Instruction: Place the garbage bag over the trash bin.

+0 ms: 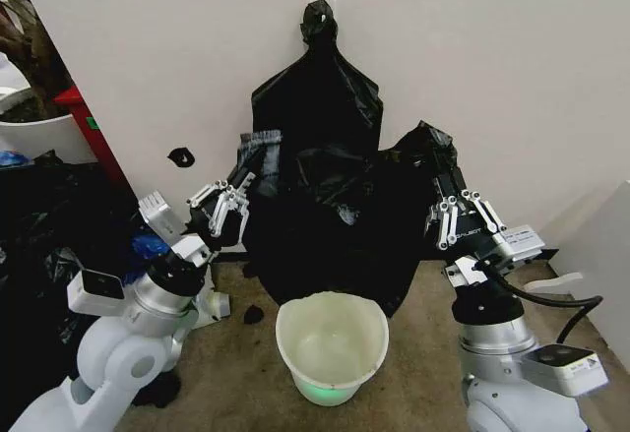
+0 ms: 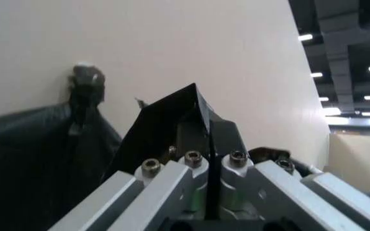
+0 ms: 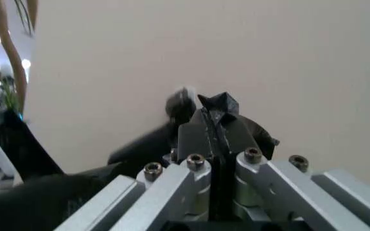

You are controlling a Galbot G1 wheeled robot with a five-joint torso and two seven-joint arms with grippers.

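Note:
The garbage bag (image 1: 335, 230), glossy black and wrinkled, hangs spread between my two grippers in front of the wall. The left gripper (image 1: 254, 161) is shut on its upper left corner, and the wrist view shows black plastic (image 2: 172, 115) pinched between the shut fingers (image 2: 230, 132). At the upper right corner the right gripper (image 1: 440, 161) is shut on a bunched tip of the bag (image 3: 218, 103). The trash bin (image 1: 332, 345), a round white bucket, stands on the floor just below the bag's lower edge, between both arms.
Another flat black bag (image 1: 317, 88) with a knotted neck hangs from a wall hook behind the held one. Dark bags (image 1: 49, 225), a blue bag (image 1: 148, 245), a red box (image 1: 89, 127) and a white pot (image 1: 39, 137) crowd the left. A white panel (image 1: 602, 255) stands at the right.

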